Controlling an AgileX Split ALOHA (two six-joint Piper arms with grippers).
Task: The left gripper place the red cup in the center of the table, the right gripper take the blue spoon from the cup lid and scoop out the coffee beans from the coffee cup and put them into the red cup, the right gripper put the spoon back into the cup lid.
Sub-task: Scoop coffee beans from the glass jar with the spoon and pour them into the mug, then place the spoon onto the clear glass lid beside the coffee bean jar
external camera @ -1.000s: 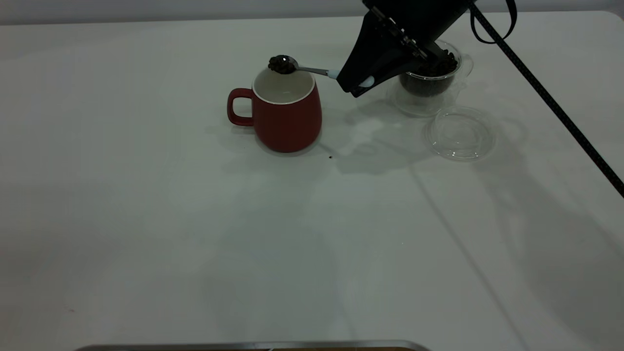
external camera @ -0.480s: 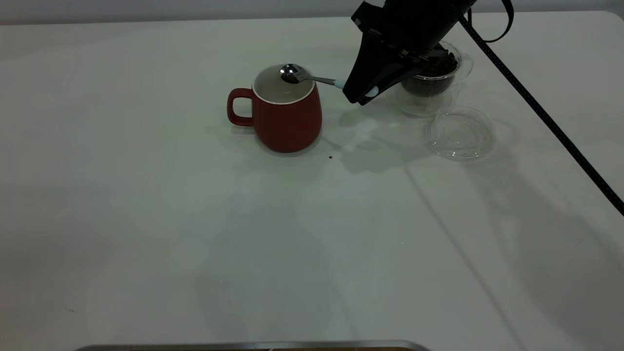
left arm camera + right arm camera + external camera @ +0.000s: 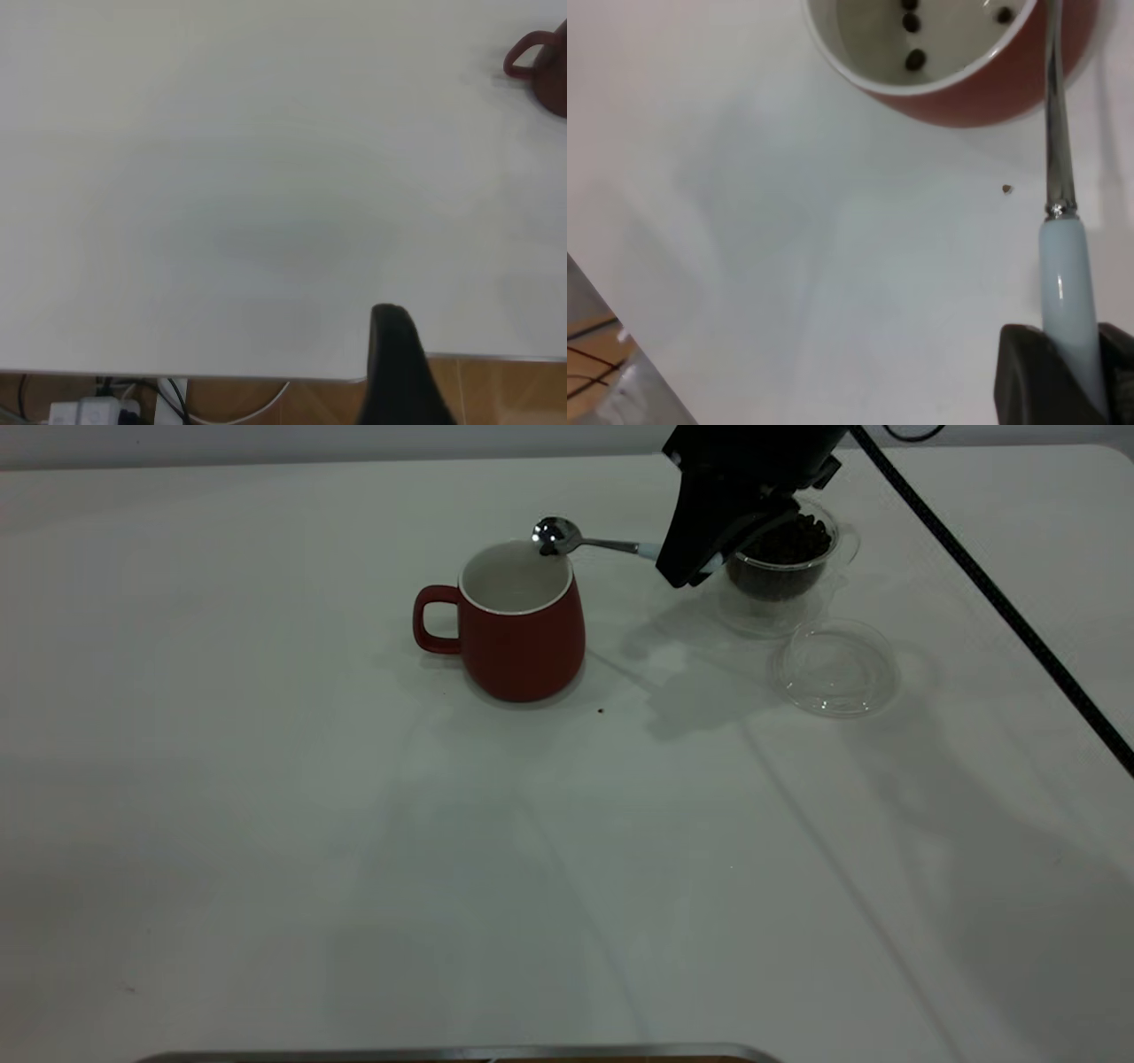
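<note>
The blue spoon, heaped a second earlier, was emptied into the red cup mid-surface and lifted toward 2 o'clock, its handle clamped by the right end effector, so only its return to the cup lid seemed left.

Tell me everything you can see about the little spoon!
The blue spoon has a shiny silver metal bowl and thin neck, and a smooth pale blue handle. Its bowl looks empty and hangs in the air over the far right rim of the red cup, not touching it. The spoon lies nearly level. The right gripper is shut on the handle's end, and nothing else touches it. A few coffee beans lie inside the cup.
</note>
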